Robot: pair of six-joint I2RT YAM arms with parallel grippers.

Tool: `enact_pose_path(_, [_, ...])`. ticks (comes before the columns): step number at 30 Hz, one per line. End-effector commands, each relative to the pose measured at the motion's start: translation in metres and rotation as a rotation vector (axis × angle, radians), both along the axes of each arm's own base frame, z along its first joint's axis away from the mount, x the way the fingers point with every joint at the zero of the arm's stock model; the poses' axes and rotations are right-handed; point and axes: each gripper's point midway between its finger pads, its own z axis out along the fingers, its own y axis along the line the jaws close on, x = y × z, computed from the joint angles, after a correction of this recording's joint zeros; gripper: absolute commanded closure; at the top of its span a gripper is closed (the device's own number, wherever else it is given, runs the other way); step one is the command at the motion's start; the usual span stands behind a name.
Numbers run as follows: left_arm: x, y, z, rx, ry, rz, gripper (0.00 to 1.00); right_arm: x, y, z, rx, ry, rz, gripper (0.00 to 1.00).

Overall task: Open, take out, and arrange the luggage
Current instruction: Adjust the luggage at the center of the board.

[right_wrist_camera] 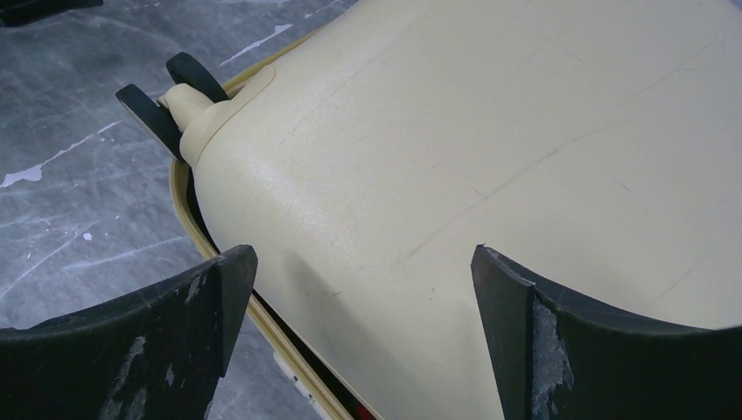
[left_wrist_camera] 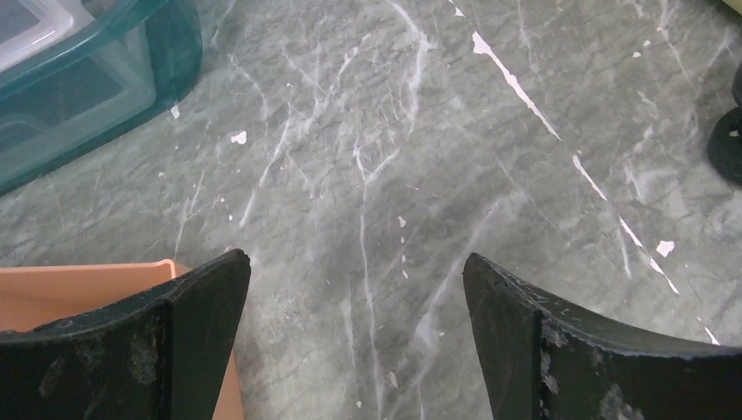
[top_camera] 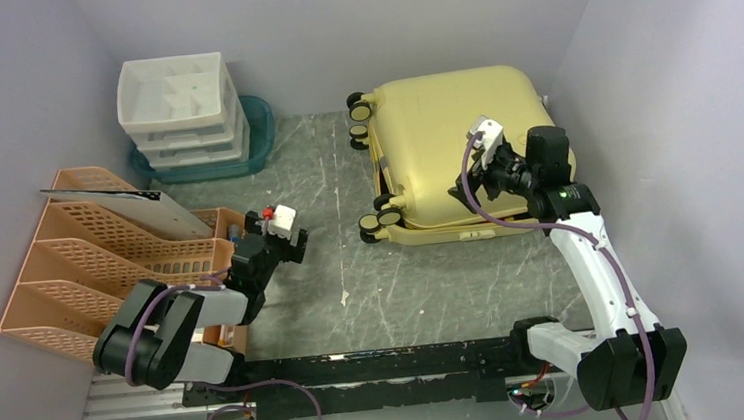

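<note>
Grey marbled table (top_camera: 329, 223) beneath pale yellow luggage (top_camera: 442, 124)

No legible text or labels

The grey marbled table (top_camera: 325, 174) carries the luggage (top_camera: 432, 125), teal tray (top_camera: 263, 120) and orange file rack (top_camera: 81, 263).

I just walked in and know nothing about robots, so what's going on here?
Two robot arms are working at a table. The right gripper hovers open over the pale yellow luggage, which lies flat with its lid down. The seam shows a dark gap, so it may be slightly ajar, but it has not been opened up yet. The left gripper hangs open over bare tabletop beside an orange file rack, holding nothing.
</note>
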Motion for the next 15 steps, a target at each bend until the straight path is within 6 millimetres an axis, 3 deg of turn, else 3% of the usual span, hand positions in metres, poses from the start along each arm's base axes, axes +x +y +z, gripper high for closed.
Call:
enact_pose_path(1, [0.012, 0.006, 0.028, -0.101, -0.102, 0.044, 0.03, 0.003, 0.004, 0.013, 0.020, -0.055, 0.029, 0.00])
enact_pose_path(15, [0.001, 0.023, 0.034, -0.131, -0.138, 0.071, 0.03, -0.005, -0.007, 0.026, -0.045, -0.147, 0.002, 0.00])
